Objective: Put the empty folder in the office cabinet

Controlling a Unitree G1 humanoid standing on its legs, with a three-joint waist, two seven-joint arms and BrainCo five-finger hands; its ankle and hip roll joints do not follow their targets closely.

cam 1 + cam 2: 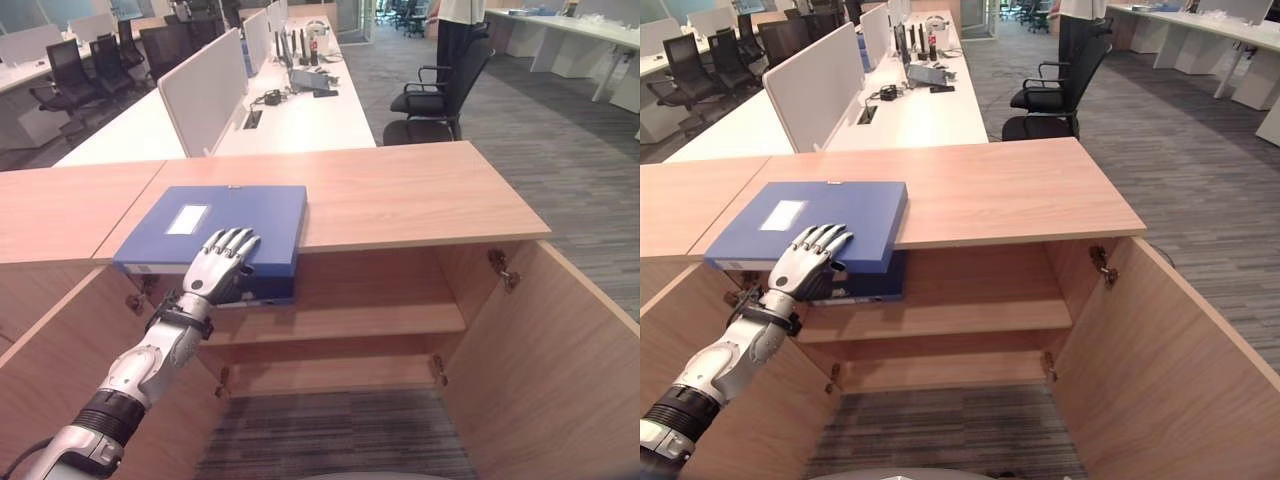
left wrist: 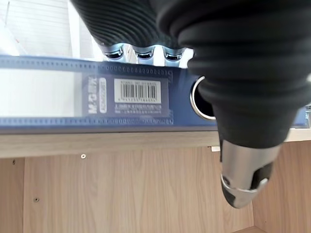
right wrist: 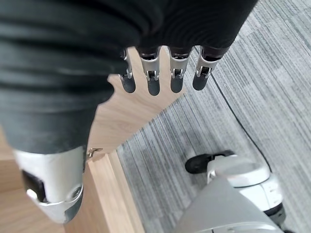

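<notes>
Left eye view: left hand [image 1: 218, 262] rests on blue folder [image 1: 215, 226] overhanging wooden cabinet top [image 1: 400, 195]; office desks [image 1: 300, 110] behind.

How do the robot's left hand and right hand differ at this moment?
The left hand rests on the blue folder on top of the cabinet, fingers laid over its cover and thumb under its front edge; the right hand holds nothing, fingers relaxed. The left hand is up at the cabinet top; the right hand hangs over the carpet beside the open cabinet door.
</notes>
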